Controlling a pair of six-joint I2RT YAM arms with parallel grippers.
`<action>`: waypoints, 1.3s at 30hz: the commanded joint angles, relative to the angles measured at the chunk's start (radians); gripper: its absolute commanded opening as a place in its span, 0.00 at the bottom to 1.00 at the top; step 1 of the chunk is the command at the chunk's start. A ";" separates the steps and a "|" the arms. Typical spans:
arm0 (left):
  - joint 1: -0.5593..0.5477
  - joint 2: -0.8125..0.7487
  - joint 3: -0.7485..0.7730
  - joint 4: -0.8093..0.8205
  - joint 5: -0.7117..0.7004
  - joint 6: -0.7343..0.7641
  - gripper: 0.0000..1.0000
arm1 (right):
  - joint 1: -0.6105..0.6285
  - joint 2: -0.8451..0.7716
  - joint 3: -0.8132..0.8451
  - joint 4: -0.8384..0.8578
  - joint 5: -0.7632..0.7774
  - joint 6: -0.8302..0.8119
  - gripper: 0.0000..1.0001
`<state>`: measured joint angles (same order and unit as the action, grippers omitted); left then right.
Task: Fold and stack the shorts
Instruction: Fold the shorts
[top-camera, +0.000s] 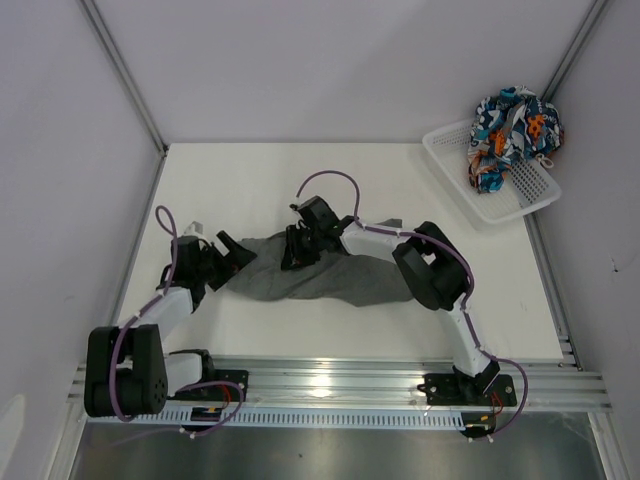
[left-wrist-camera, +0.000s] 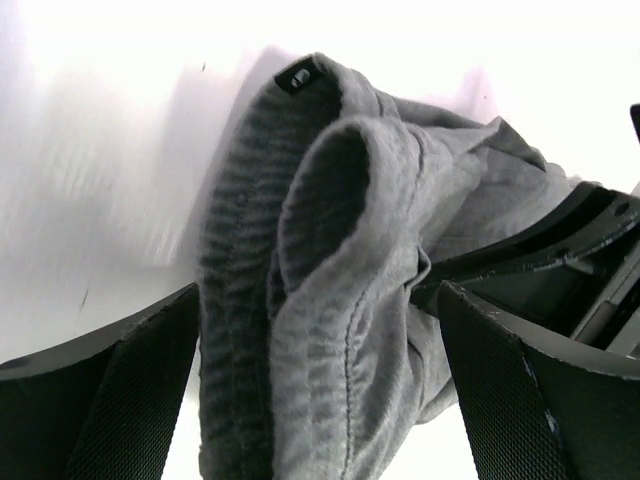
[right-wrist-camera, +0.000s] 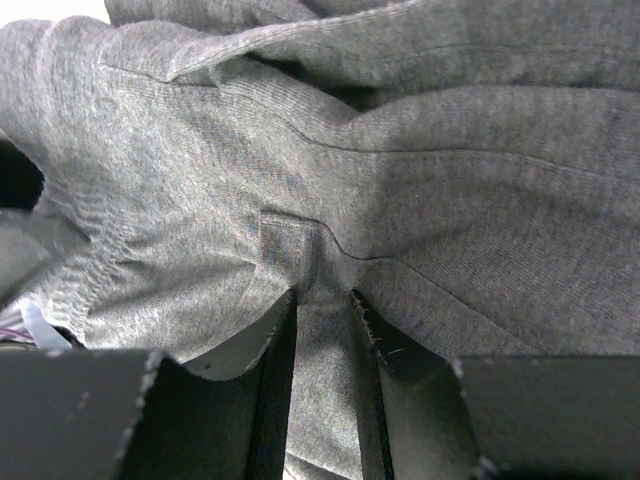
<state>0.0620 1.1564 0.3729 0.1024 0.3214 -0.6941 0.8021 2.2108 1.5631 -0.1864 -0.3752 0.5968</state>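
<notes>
Pinching is going on at the right gripper (right-wrist-camera: 322, 300); its jaws are standing nearly together and are nipping a raised pleat of the dark grey shorts (right-wrist-camera: 400, 150) near the middle of the garment, just below a small sewn patch (right-wrist-camera: 281, 243). The left gripper (left-wrist-camera: 320, 400) is standing spread wide and gripping nothing; its two fingers are straddling the bunched waistband end of the grey shorts, with cloth lying between them but neither pad pressing on it.

Seen from above, the grey shorts are lying crumpled across the middle of the table (top-camera: 300, 180), stretching between the two grippers; the patterned shorts (top-camera: 515, 125) are sitting heaped in the white basket (top-camera: 532, 190) at the far right corner, well apart from both arms.

Judging by this, the first pair is being spread out for folding and no fold is yet made; stacking is waiting, since the second pair is lying untouched in the basket. The next move is probably calling for the left jaws to close on the waistband edge, so that both arms can draw the cloth flat; a thick roll of cloth may be slipping out of a shallow bite.

As for writing, a small black tag (left-wrist-camera: 298, 75) on the waistband is showing a pale mark too small to read; the sewn patch is showing no lettering; nothing else legible is appearing.
</notes>
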 joint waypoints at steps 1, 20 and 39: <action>0.024 0.049 0.046 0.031 0.068 0.053 0.99 | -0.009 -0.022 -0.047 -0.123 0.036 -0.071 0.31; 0.021 0.259 0.037 0.224 0.220 -0.002 0.66 | 0.002 -0.056 -0.043 -0.169 0.071 -0.120 0.30; -0.088 0.019 0.158 0.002 -0.002 -0.010 0.00 | -0.024 -0.282 -0.219 -0.022 0.137 -0.091 0.39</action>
<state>0.0059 1.2541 0.4427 0.1822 0.4335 -0.7067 0.8005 2.0388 1.3891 -0.2276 -0.2920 0.5079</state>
